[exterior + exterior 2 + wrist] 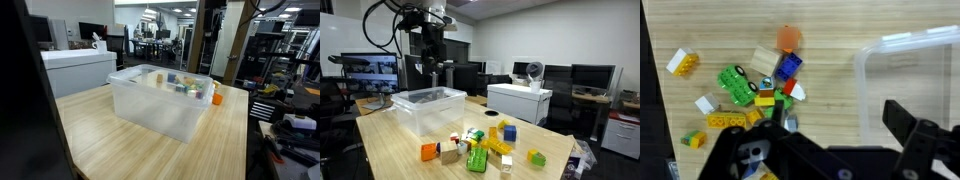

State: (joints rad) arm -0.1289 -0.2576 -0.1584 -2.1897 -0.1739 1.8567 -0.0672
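Note:
My gripper (433,78) hangs high over the wooden table (400,150), beside a clear plastic bin (425,108). In the wrist view its fingers (840,125) are spread apart with bare wood between them, so it is open and empty. A pile of toy blocks (480,145) lies on the table beside the bin. In the wrist view the pile (755,90) sits to the left, with an orange block (789,38), a blue block (788,65) and a green piece (737,85). The bin's corner (910,70) is to the right. The gripper is out of view in an exterior view where the bin (160,100) fills the centre.
A white cabinet (518,100) stands just past the table. Desks, monitors (368,68) and office chairs surround the table. A shelf with tools (290,120) is close to one table edge. The blocks show behind the bin (195,90).

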